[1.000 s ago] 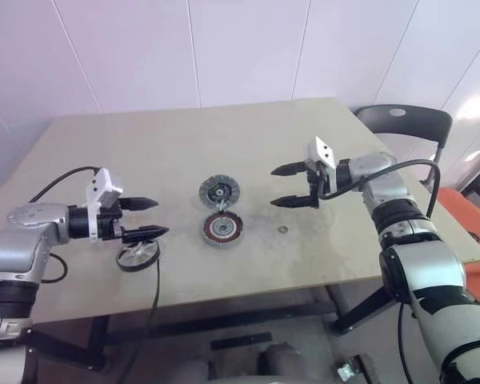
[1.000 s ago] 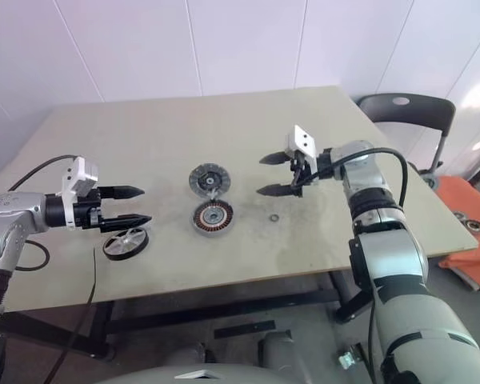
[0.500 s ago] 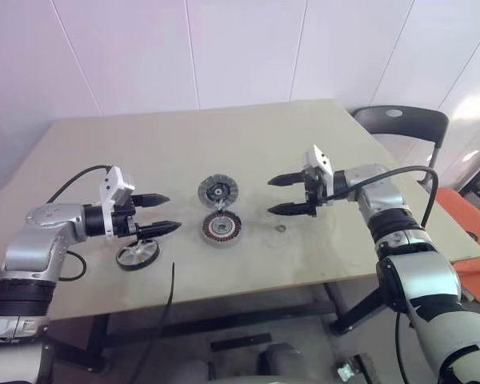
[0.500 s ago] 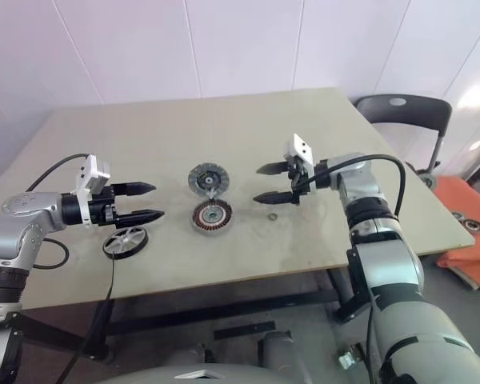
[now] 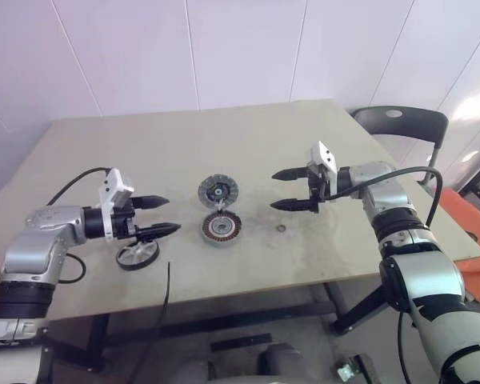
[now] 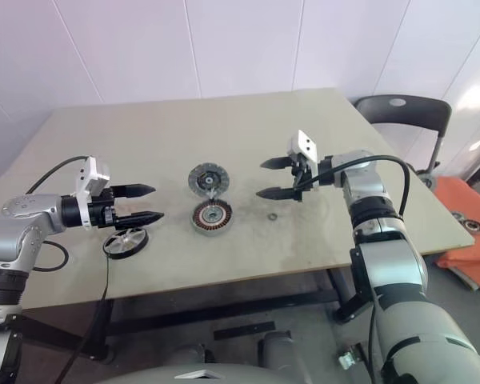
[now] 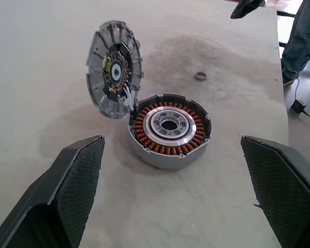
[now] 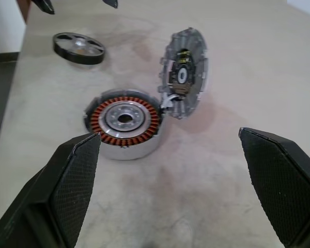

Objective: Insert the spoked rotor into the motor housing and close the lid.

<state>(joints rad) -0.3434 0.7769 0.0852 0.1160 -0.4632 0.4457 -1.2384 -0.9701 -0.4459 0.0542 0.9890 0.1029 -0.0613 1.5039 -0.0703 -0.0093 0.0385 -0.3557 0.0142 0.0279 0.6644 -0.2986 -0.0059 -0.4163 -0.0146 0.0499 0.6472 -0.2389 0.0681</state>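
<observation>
On the beige bench (image 5: 224, 152) the motor housing (image 5: 222, 229) sits near the middle, a low round ring with copper-brown windings around a silver centre and a central hole, open at the top. The lid (image 5: 218, 191) lies just behind it on the far side, touching it at a small white hinge piece; in the wrist views the lid stands tilted up on edge beside the housing, its ribbed inner face and dark-and-silver hub turned towards the cameras. The spoked rotor (image 5: 138, 254) lies flat on the bench well to the robot's left of the housing, near the front edge, with a black cable running close by. The left gripper (image 5: 162, 215) hovers just above and slightly behind the rotor, pointing towards the housing, its jaws spread wide and holding nothing. The right gripper (image 5: 284, 190) hangs over the bench on the other side of the housing, pointing back towards it, jaws likewise spread wide and empty. A small metal ring (image 5: 282, 230) lies on the bench between the housing and the right gripper, below its lower finger. A dark chair (image 5: 400, 122) stands past the bench's far right corner. A person's trouser leg (image 7: 303, 39) shows beyond the bench edge in the left wrist view.
</observation>
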